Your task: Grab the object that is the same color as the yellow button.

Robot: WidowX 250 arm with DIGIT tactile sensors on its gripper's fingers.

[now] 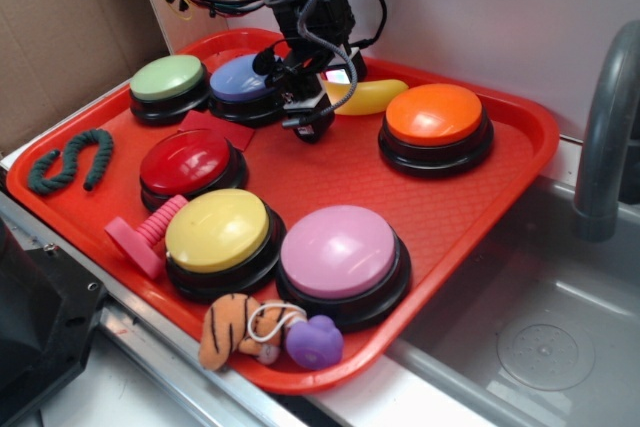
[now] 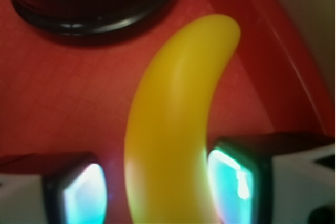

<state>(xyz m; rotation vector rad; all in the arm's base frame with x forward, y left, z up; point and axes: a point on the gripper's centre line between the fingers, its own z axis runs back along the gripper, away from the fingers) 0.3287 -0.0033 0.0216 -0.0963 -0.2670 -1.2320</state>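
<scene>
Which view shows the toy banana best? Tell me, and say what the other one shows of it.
The wrist view. The toy banana fills it, curved and glossy, lying on the red tray between the pincer fingers. In the exterior view, the arm hides one end; only the other end shows, between the blue button and orange button.

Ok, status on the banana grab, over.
Gripper open, fingers either side of the banana; right one at its edge, left a gap off. Banana flat on the red tray. Nothing between. Orange button just beyond.
</scene>
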